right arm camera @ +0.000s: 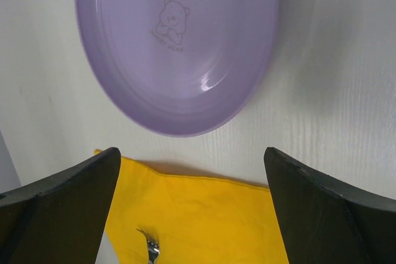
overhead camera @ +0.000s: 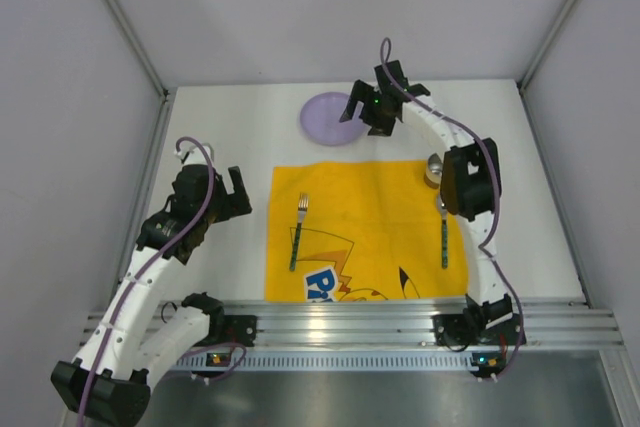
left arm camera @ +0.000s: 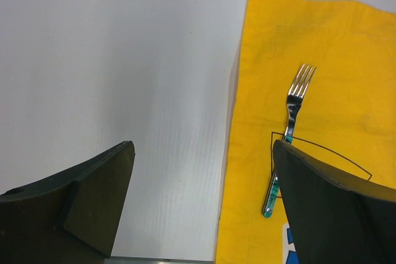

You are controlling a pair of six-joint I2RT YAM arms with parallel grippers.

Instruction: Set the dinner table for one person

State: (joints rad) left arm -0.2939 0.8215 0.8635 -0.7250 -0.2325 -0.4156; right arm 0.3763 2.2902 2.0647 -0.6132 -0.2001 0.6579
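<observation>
The white tabletop (overhead camera: pixel 530 147) fills the floor between the grey walls, its long axis running left to right. A metal rail (overhead camera: pixel 400 322) covers its near edge. On it, against the near edge at the middle, lies a yellow placemat (overhead camera: pixel 370 237). The rail cuts off the placemat's blue lettering, so you cannot read it.

A fork (overhead camera: pixel 298 232) lies on the left of the placemat and a spoon (overhead camera: pixel 444 237) on the right, both with green handles near and heads far. The right arm hides part of the spoon's bowl and half of a small metal cup (overhead camera: pixel 433 169) at the placemat's far right corner.

Your left claw (overhead camera: pixel 240 194) hangs over bare tabletop left of the placemat, fingers apart and holding nothing. Toward the far edge, your right claw (overhead camera: pixel 372 119) hovers beside a lilac plate (overhead camera: pixel 325 117), also spread and empty. The plate shows a bear emblem whose caption is too small to read.
</observation>
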